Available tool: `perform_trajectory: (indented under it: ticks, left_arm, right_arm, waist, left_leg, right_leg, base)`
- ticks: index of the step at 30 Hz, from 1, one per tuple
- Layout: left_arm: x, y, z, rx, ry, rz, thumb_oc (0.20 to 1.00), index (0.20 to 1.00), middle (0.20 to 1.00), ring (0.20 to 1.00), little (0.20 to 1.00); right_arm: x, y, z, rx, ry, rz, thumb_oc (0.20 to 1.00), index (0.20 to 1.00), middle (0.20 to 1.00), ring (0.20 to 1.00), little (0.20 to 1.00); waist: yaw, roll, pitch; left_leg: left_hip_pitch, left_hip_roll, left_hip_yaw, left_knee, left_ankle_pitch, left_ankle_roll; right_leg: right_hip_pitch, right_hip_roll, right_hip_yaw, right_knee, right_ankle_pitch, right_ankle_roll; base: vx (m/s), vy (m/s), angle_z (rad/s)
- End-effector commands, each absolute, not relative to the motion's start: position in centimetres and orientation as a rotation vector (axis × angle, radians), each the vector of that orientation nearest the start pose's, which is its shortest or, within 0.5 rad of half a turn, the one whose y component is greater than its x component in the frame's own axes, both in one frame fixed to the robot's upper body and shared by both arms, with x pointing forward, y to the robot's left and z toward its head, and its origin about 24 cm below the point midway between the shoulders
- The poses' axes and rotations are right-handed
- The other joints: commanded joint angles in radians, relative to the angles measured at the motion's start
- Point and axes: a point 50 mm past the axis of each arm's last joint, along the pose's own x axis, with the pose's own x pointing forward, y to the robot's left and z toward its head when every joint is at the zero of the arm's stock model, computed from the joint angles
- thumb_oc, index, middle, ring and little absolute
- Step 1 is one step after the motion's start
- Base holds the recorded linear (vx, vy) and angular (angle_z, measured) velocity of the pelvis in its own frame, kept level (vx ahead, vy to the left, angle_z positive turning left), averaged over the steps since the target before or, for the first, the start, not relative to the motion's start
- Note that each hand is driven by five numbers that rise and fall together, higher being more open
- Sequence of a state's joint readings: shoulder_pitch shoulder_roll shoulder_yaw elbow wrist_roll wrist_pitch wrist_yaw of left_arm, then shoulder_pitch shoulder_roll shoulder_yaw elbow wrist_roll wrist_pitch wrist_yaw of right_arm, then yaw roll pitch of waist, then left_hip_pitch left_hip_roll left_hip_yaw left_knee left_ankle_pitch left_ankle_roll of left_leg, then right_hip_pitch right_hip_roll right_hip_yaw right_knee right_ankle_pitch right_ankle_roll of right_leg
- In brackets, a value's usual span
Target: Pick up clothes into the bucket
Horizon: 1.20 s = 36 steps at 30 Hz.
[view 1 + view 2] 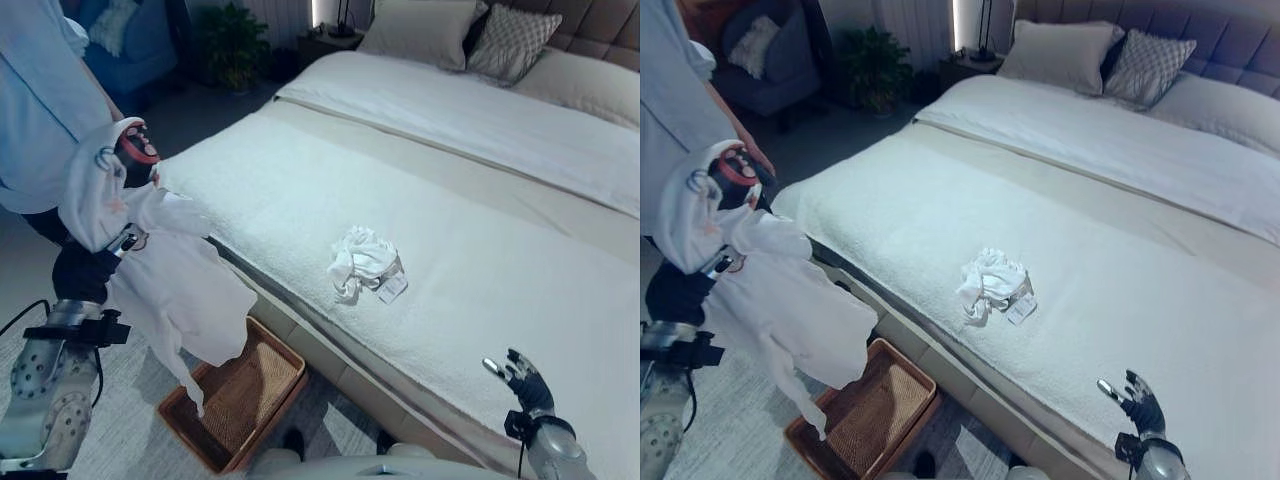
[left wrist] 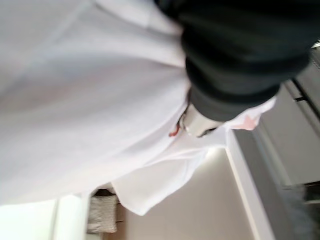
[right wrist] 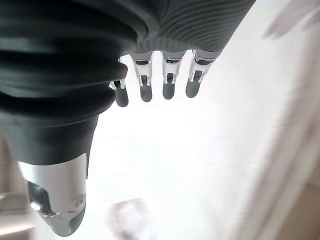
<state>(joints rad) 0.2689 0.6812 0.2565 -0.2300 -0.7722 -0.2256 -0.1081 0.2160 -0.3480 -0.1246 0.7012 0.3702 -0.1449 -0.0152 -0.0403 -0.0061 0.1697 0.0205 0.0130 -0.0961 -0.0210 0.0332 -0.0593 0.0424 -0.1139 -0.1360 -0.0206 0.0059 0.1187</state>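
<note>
Left eye view has the left hand (image 1: 122, 243) raised at the left side, wrapped in a white garment (image 1: 170, 285) that drapes over it and hangs down in long folds. Its fingers are buried in the cloth, nearly closed on it. In the left wrist view the dark cover and a silver thumb (image 2: 200, 124) press against the same white cloth. The garment's lower end dangles above a brown woven basket (image 1: 262, 412) that sits on the floor just beside the bed (image 1: 300, 190). Behind the garment stands a person (image 1: 40, 110) in a light top.

The right hand (image 1: 522, 378) moves above the near edge of the bed, its fingers straight and relaxed, holding nothing; the right wrist view shows the fingertips (image 3: 146, 92) spread over the white bedcover.

A second, crumpled white cloth (image 1: 365, 262) with a small tag lies on the bed, well apart from both hands. Pillows (image 1: 455, 32) stand at the headboard, and a plant (image 1: 232, 42) sits in the far corner.
</note>
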Motion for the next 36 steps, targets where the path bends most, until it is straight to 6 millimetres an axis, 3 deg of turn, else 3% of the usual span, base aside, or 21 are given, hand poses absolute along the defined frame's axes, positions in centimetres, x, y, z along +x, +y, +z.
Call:
perform_trajectory:
  ticks: [1,4,7,11,14,15,22,24,28,31,32,33,34,36]
  left_arm:
    - [19.3,29.7,15.6,0.143,-0.432,0.070,0.200,0.200,0.200,0.200,0.200]
    - [19.3,30.1,13.7,0.197,-0.382,0.170,0.200,0.200,0.200,0.200,0.200]
    - [19.9,30.9,12.1,0.391,-0.328,0.298,0.200,0.200,0.200,0.200,0.200]
    - [22.0,31.7,9.4,0.554,-0.251,0.450,0.200,0.200,0.200,0.200,0.200]
    - [23.2,31.6,8.8,0.561,-0.240,0.480,0.200,0.200,0.200,0.200,0.200]
    - [24.1,32.0,7.9,0.604,-0.196,0.515,0.200,0.200,0.200,0.200,0.200]
    - [27.6,33.0,9.5,0.821,-0.193,0.542,0.200,0.200,0.200,0.200,0.200]
    - [28.6,33.0,11.3,0.862,-0.246,0.554,0.200,0.200,0.200,0.200,0.200]
    - [29.5,33.9,12.6,0.846,-0.257,0.602,0.200,0.200,0.200,0.200,0.200]
    - [29.9,33.4,13.7,0.825,-0.309,0.614,0.200,0.200,0.200,0.200,0.200]
    - [30.1,33.8,14.0,0.839,-0.296,0.626,0.344,0.344,0.344,0.344,0.344]
    - [30.1,33.8,14.0,0.839,-0.297,0.625,0.934,0.934,0.934,0.934,0.934]
    - [30.4,33.9,14.2,0.842,-0.289,0.634,1.000,1.000,1.000,1.000,1.000]
    - [30.7,34.1,15.0,0.865,-0.296,0.648,1.000,1.000,1.000,1.000,1.000]
  right_arm:
    - [14.0,-29.2,-9.2,-0.042,0.621,-0.395,1.000,1.000,1.000,1.000,1.000]
    - [12.8,-28.9,-10.5,-0.089,0.709,-0.394,1.000,1.000,1.000,1.000,1.000]
    - [12.7,-28.9,-10.9,-0.292,0.767,-0.308,1.000,1.000,1.000,1.000,1.000]
    - [13.9,-28.7,-10.5,-0.455,0.750,-0.208,1.000,1.000,1.000,1.000,1.000]
    - [14.7,-28.4,-10.2,-0.488,0.715,-0.186,1.000,1.000,1.000,1.000,1.000]
    - [15.9,-28.0,-9.7,-0.509,0.673,-0.173,1.000,1.000,1.000,1.000,1.000]
    - [19.8,-26.9,-7.4,-0.535,0.492,-0.162,1.000,1.000,1.000,1.000,1.000]
    - [21.1,-26.6,-6.1,-0.534,0.413,-0.172,1.000,1.000,1.000,1.000,1.000]
    - [22.3,-26.5,-4.9,-0.501,0.343,-0.205,1.000,1.000,1.000,1.000,1.000]
    - [22.7,-26.5,-4.2,-0.477,0.305,-0.230,1.000,1.000,1.000,1.000,1.000]
    - [22.9,-26.6,-3.9,-0.472,0.286,-0.243,1.000,1.000,1.000,1.000,1.000]
    - [22.9,-26.6,-3.9,-0.472,0.285,-0.244,1.000,1.000,1.000,1.000,1.000]
    - [23.2,-26.5,-3.5,-0.465,0.262,-0.252,1.000,1.000,1.000,1.000,1.000]
    - [23.6,-26.5,-2.5,-0.453,0.207,-0.271,1.000,1.000,1.000,1.000,1.000]
  waist:
    - [-0.007,-0.032,0.001]
    - [-0.005,-0.035,0.041]
    - [-0.002,-0.040,0.091]
    - [-0.013,-0.053,0.182]
    - [-0.017,-0.059,0.217]
    - [-0.023,-0.067,0.251]
    - [-0.041,-0.090,0.350]
    - [-0.053,-0.098,0.350]
    - [-0.067,-0.107,0.350]
    - [-0.070,-0.111,0.350]
    - [-0.073,-0.116,0.350]
    - [-0.072,-0.116,0.350]
    - [-0.075,-0.119,0.350]
    - [-0.080,-0.123,0.350]
  left_leg:
    - [-0.087,-0.033,0.008,0.141,-0.081,0.020]
    - [-0.124,-0.038,0.001,0.161,-0.079,0.021]
    - [-0.181,-0.044,-0.007,0.206,-0.084,0.025]
    - [-0.286,-0.055,-0.004,0.305,-0.098,0.038]
    - [-0.344,-0.058,0.001,0.365,-0.112,0.043]
    - [-0.382,-0.057,0.010,0.410,-0.122,0.048]
    - [-0.537,-0.060,0.020,0.565,-0.163,0.060]
    - [-0.645,-0.059,0.019,0.625,-0.173,0.061]
    - [-0.772,-0.059,0.014,0.681,-0.175,0.060]
    - [-0.836,-0.059,0.007,0.707,-0.177,0.060]
    - [-0.859,-0.055,-0.001,0.739,-0.216,0.058]
    - [-0.861,-0.055,-0.001,0.741,-0.217,0.058]
    - [-0.883,-0.054,-0.002,0.751,-0.218,0.059]
    - [-0.922,-0.052,-0.005,0.761,-0.217,0.059]
  right_leg:
    - [-0.068,-0.010,0.018,0.117,-0.039,0.002]
    - [-0.103,-0.014,0.016,0.139,-0.038,0.003]
    - [-0.161,-0.022,0.024,0.193,-0.044,0.000]
    - [-0.265,-0.042,0.041,0.301,-0.059,-0.009]
    - [-0.321,-0.046,0.058,0.350,-0.071,-0.014]
    - [-0.361,-0.045,0.069,0.387,-0.077,-0.020]
    - [-0.505,-0.045,0.100,0.524,-0.110,-0.028]
    - [-0.607,-0.041,0.107,0.573,-0.117,-0.031]
    - [-0.727,-0.036,0.109,0.626,-0.124,-0.036]
    - [-0.791,-0.034,0.105,0.650,-0.128,-0.036]
    - [-0.813,-0.027,0.108,0.677,-0.161,-0.031]
    - [-0.815,-0.026,0.108,0.678,-0.162,-0.031]
    - [-0.837,-0.025,0.105,0.687,-0.162,-0.030]
    - [-0.874,-0.027,0.101,0.696,-0.163,-0.029]
  base:
    - [-0.12,0.046,0.03]
    - [-0.08,0.030,0.10]
    - [-0.12,0.041,0.07]
    - [-0.13,0.060,0.09]
    - [-0.11,0.048,0.07]
    - [-0.14,0.056,-0.03]
    - [-0.10,0.040,-0.13]
    - [-0.09,0.031,-0.04]
    - [-0.06,0.008,-0.02]
    - [-0.01,-0.011,0.00]
    - [0.05,-0.024,0.02]
    - [0.05,-0.023,0.03]
    - [0.00,0.000,0.00]
    - [0.00,0.000,0.00]
